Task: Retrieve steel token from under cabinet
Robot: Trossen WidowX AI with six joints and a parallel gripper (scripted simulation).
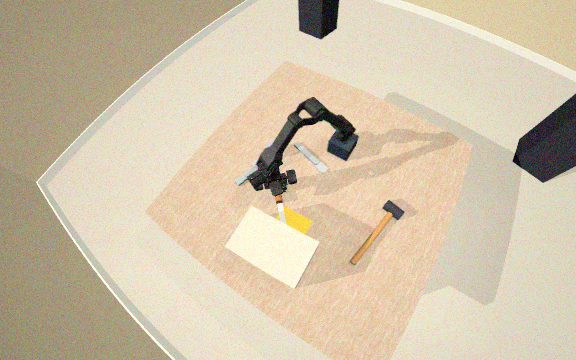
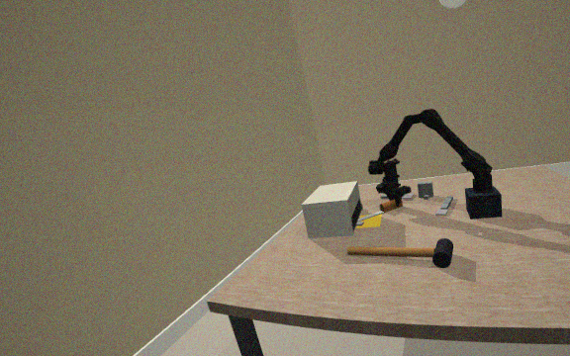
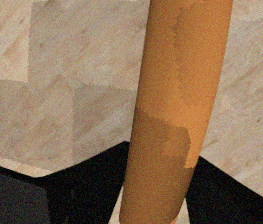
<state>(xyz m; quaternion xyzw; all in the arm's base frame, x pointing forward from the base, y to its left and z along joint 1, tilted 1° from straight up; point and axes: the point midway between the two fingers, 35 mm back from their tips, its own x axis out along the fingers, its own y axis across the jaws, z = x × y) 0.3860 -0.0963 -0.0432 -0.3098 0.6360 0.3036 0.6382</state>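
My gripper [image 1: 278, 195] [image 2: 395, 201] is shut on the orange wooden handle [image 3: 179, 75] of a long tool. The tool's thin pale metal blade [image 1: 281, 212] [image 2: 371, 217] slopes down over the yellow marked area [image 1: 298, 220] [image 2: 372, 222] to the cabinet's open front. The white cabinet [image 1: 272, 247] [image 2: 328, 213] hides the far end of the tool in the top view. A small grey piece [image 2: 359, 223] shows at the cabinet's front edge; I cannot tell whether it is the tool's tip or the token. The token is not otherwise visible.
A mallet [image 1: 372, 237] [image 2: 391, 252] lies to one side of the cabinet. A flat grey bar [image 1: 310, 157] [image 2: 444, 206] lies near the arm's base. Another grey bar [image 1: 244, 177] lies partly under the arm. A grey block [image 2: 426, 190] stands behind the gripper.
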